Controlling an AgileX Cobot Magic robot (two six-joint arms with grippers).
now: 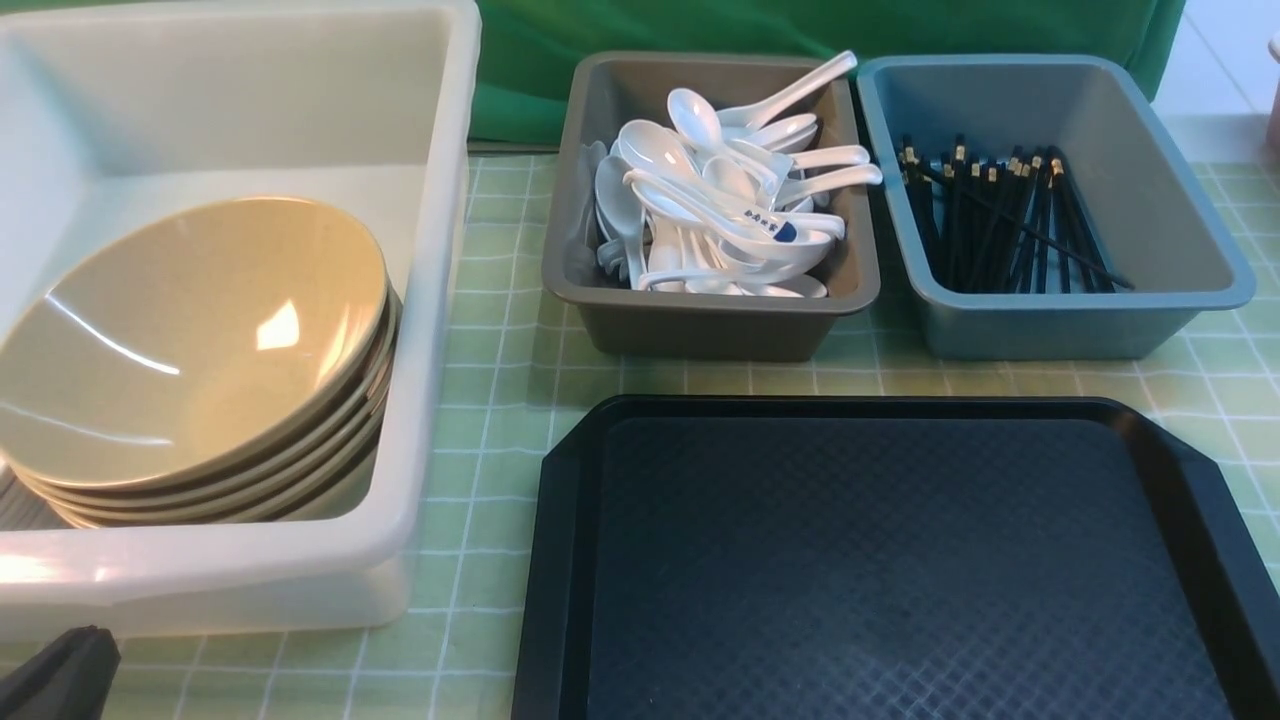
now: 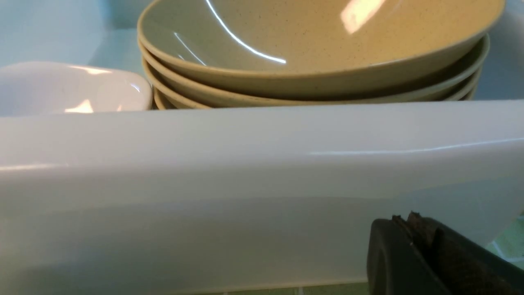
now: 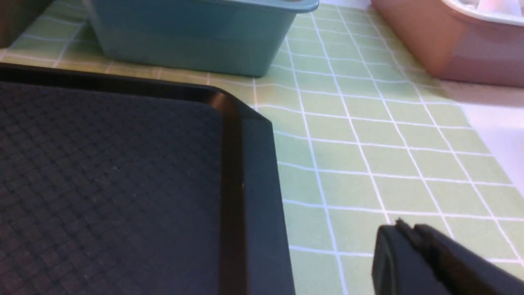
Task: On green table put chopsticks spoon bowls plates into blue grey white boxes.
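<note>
Light: bright, even, overhead
Glare: white patches on bowls (image 1: 190, 340), at 1 o'clock in the left wrist view
Focus: wrist views soft

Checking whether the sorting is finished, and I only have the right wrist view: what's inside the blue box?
Observer: Black chopsticks lie in the blue box.
Operator: Where are the spoons?
Observer: The spoons are piled in the grey box, left of the blue one.
Operator: And the bowls?
Observer: The bowls sit stacked in the white box.
</note>
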